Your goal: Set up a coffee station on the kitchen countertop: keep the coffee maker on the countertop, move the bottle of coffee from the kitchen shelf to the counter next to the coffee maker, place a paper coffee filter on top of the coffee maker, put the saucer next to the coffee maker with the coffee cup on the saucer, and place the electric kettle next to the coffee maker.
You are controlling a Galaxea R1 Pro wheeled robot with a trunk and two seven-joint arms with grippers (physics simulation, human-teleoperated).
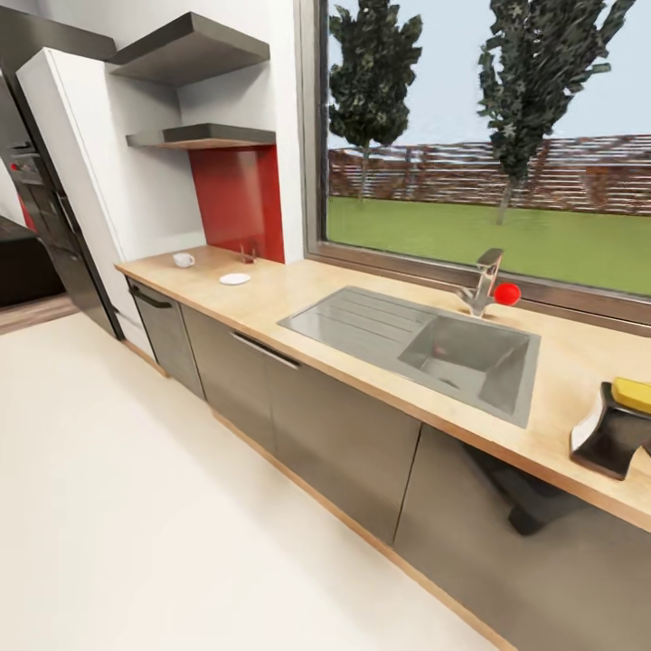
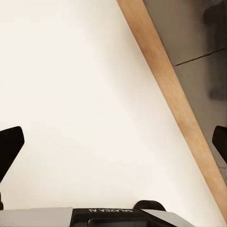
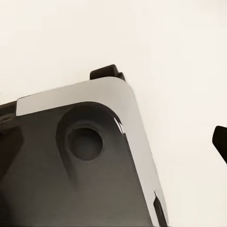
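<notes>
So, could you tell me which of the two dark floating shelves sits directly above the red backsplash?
The lower shelf; the red backsplash begins right under it, while the upper shelf hangs higher against the white wall.

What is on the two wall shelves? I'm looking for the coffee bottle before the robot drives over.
Both shelves, upper and lower, are seen from below, so their top surfaces are hidden. Nothing rises above either front edge.
</notes>
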